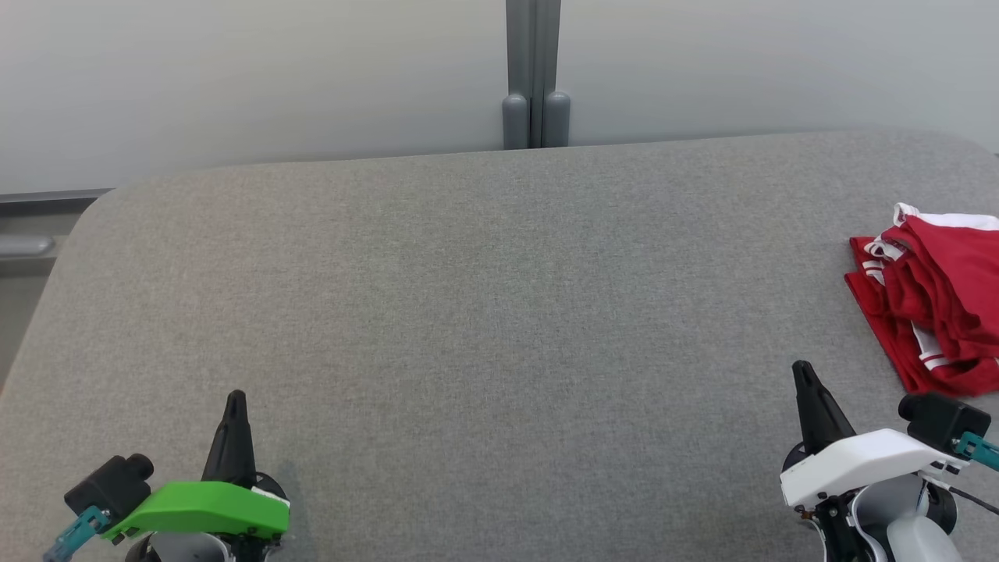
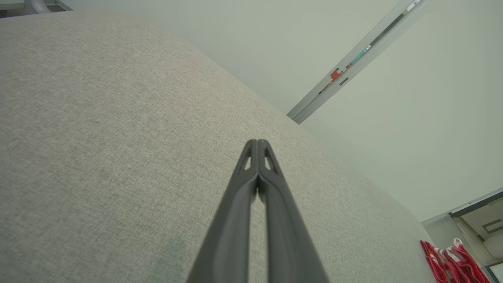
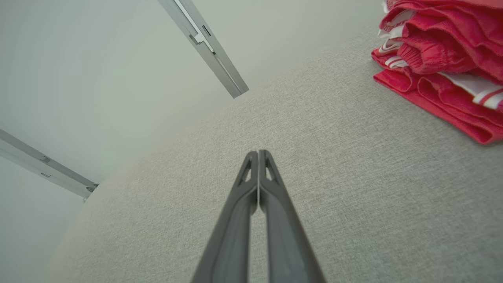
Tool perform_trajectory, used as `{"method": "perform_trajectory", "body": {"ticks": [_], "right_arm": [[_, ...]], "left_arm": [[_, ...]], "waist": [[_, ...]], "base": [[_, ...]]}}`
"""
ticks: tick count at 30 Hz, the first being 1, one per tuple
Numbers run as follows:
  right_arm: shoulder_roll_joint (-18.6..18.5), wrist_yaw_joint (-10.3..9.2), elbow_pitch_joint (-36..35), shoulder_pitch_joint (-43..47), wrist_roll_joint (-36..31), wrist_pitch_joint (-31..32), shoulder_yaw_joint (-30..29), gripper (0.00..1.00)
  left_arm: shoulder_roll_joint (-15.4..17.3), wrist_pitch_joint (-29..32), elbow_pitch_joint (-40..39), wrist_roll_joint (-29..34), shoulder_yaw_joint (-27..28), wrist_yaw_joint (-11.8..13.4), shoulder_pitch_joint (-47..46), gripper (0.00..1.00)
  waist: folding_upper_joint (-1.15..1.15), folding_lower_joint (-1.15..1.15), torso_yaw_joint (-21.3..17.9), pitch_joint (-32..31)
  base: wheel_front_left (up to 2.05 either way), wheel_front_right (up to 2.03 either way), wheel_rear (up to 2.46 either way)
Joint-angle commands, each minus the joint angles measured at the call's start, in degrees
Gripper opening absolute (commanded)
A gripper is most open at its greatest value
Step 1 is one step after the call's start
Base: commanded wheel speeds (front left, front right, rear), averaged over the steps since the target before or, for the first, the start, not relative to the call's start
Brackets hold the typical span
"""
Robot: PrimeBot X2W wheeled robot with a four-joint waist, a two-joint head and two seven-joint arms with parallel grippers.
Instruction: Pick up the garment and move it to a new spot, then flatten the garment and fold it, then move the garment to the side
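**Red garment (image 1: 936, 304) at the right side of the table (image 1: 468, 312), nothing in our grip**

Red with white stripes, the garment lies bunched in loose layers on the grey cloth-topped table. It sits hard against the right side of our head view and is partly cut off by it. Our left gripper (image 1: 235, 396) rests at the lower left, well apart from the garment. Our right gripper (image 1: 801, 367) stands at the lower right, near the garment's closest corner but not touching it. In both wrist views the fingers are pressed together tip to tip, with nothing between them.

We see four risks from here:

- **Pushing instead of gripping.** If we reach in with the fingers closed like this, we shove the pile rather than take it. We cannot see how much table lies beyond the garment, so a push might send it over the side.
- **Catching one layer.** A shallow pinch would probably take only the top fold. The rest would then trail, drag and twist as we lift.
- **Choosing a grasp point half blind.** Part of the cloth lies outside our head view, so our choice of where to grip could be poor.
- **Crowding the arms.** The left arm has the whole table to cross, and near the garment the two arms could get in each other's way.
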Motion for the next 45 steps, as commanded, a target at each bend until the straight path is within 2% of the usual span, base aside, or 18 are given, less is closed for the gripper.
{"method": "perform_trajectory", "body": {"ticks": [1, 21, 45], "right_arm": [[-0.2, -0.02, -0.6, -1.6, 2.3, 0.4, -0.3, 0.0], [0.1, -0.03, -0.1, -2.5, 18.7, 2.7, -1.3, 0.0], [0.3, -0.04, 0.4, -3.3, 34.4, 5.0, -2.3, 0.0]], "left_arm": [[0.3, 0.5, -1.0, -2.1, 0.6, 0.0, -1.3, 0.0], [0.1, 4.4, -2.4, -15.4, 2.2, 0.1, -1.7, 0.0], [-0.2, 8.2, -3.7, -28.1, 3.8, 0.1, -2.1, 0.0]], "waist": [[0.0, 0.0, 0.0, 0.0], [0.0, 0.0, 0.0, 0.0], [0.0, 0.0, 0.0, -0.1]], "base": [[0.0, 0.0, 0.0], [0.0, 0.0, 0.0], [0.0, 0.0, 0.0]]}}
